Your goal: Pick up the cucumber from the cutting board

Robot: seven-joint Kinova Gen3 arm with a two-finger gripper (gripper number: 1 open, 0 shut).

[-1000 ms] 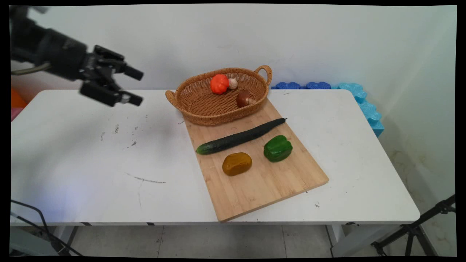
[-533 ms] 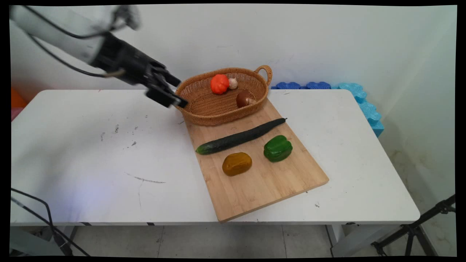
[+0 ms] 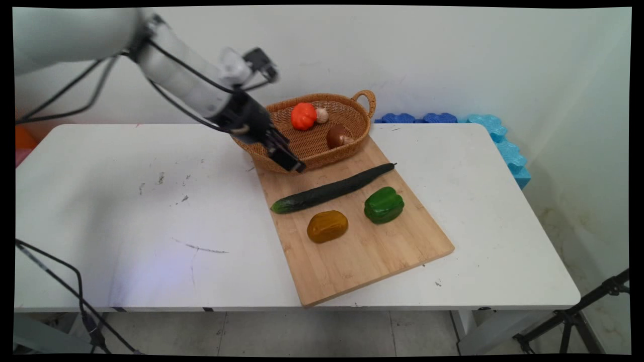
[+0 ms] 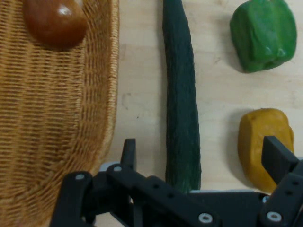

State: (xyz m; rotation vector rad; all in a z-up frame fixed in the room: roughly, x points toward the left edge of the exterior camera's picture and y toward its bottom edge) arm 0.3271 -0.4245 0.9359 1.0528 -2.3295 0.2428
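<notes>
My black gripper hangs open and empty over the near rim of the wicker basket, at the back left corner of the wooden cutting board. In the hand view the gripper straddles the stem-less end of a long dark cucumber, with the basket on one side and a yellow-brown potato-like lump on the other. The cucumber lies diagonally across the board, above the lump and a green pepper.
The basket holds an orange pumpkin, a small pale mushroom and a brown one. Blue foam mats lie past the table's far right corner. A black stand leg is at the lower right.
The arm has swung rightward and down from above the table's back left, across the basket's left handle, until the gripper is over the basket's near rim by the cucumber.
</notes>
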